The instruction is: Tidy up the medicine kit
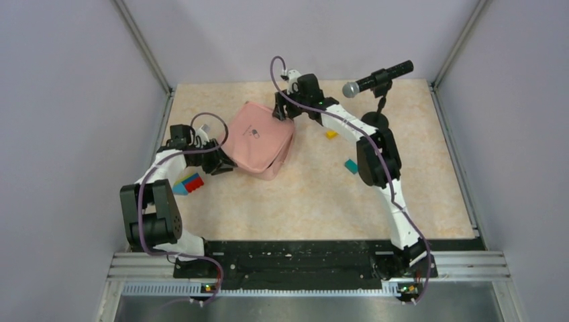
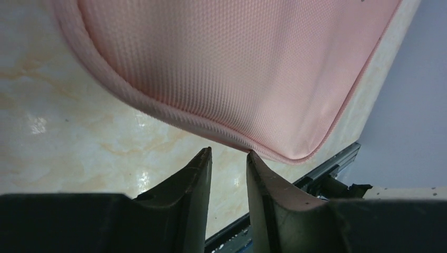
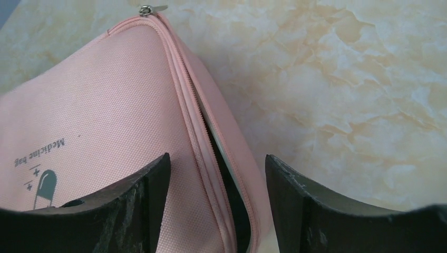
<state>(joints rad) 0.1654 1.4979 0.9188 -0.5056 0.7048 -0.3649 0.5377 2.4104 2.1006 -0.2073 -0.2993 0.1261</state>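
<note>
Medicine kit sits at about 11 o'clock from the middle of the table, lid up, pill logo showing. The right gripper is at the kit's 1 o'clock corner, fingers spread wide and straddling the zip, holding nothing. The seam gapes there, with pale lining peeking through. The left gripper is at the kit's 7 o'clock edge, fingers only a narrow slit apart with bare table showing between them. The piped rim lies right at the tips, and nothing looks caught.

Here's the danger as I read it. If the right fingers close as they stand, they could pinch lid and base together and hold the kit shut rather than lift it open. The fabric is soft and the table is glossy, so with no firm hold on the left side the whole kit may skate or twist.

Loose pieces lie outside: 1 yellow block at the kit's 3 o'clock and 1 teal block at 4 o'clock, both close under the right arm. There's a coloured cluster of blocks at 7 o'clock, just beside the left arm. A microphone pokes in at the table's 1 o'clock corner, near the right arm's elbow.
</note>
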